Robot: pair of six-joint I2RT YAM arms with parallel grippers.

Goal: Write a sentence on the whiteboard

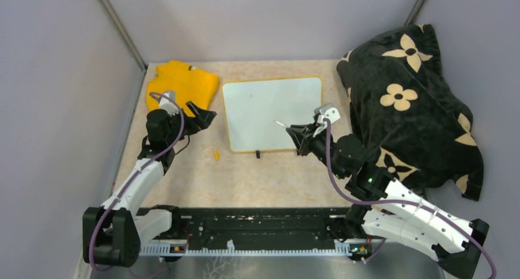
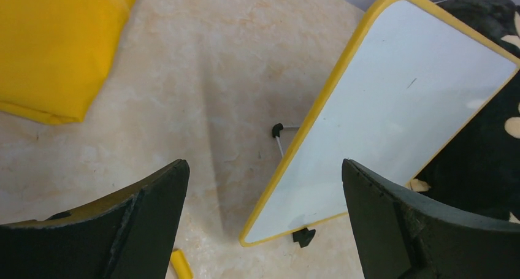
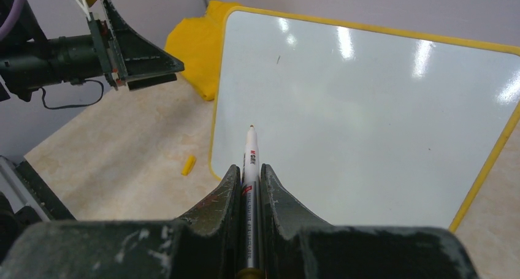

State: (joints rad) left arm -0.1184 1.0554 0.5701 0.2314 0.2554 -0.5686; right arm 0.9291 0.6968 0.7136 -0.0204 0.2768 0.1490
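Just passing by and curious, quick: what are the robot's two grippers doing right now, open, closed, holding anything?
Left gripper: open, holding nothing.
Right gripper: closed on a white marker pen, tip pointing at the whiteboard.

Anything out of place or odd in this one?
Minor: a small yellow piece, perhaps the cap of the marker in the right hand, lies loose on the table off the near-left corner of the whiteboard, which bears one tiny dark mark.

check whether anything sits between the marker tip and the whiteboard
Nothing visible does. The right gripper holds the marker, its tip aimed at the bare whiteboard; the yellow cap lies beside it, out of the way.
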